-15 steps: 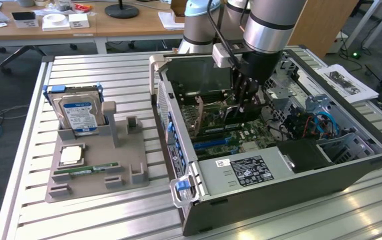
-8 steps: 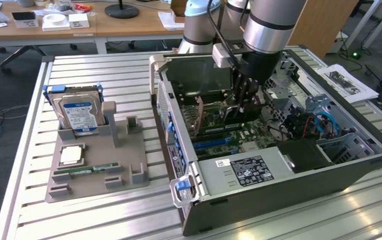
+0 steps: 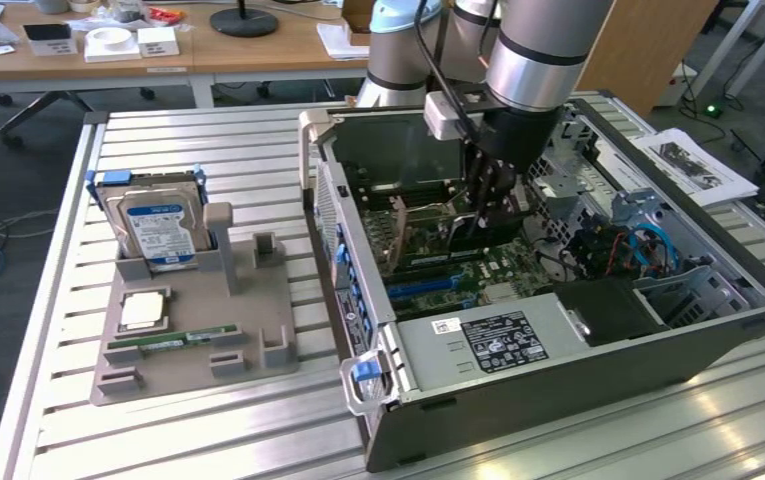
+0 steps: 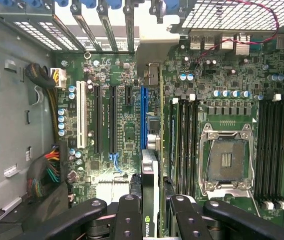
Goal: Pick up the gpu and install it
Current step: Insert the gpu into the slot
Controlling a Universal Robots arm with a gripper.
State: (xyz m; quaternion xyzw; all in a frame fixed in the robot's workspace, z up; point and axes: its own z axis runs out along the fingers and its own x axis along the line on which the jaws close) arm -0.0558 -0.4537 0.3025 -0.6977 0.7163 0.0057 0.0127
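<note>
**Black two-fingered gripper holds thin dark gpu inside open grey computer case**

The gripper reaches down into the case from above, its fingers part-way closed on the gpu, one against each flat face. From the wrist view the card is seen edge-on above the green motherboard. A green logo marks its near end, and its far end runs toward the slotted rear wall of the case. A blue expansion slot lies just beside the card. The card hides its own lower edge, so whether it touches any slot cannot be told.

A silver-framed processor socket sits beyond the black memory slots from the card. In the exterior view the gpu is hard to pick out among the dark boards below the fingers, and the arm's upper part is cut off by the frame.

Outside the case, to the exterior view's left of it, a grey moulded tray carries three parts: an upright silver hard drive with a blue label, a square silver processor chip and a narrow green RAM stick.
</note>
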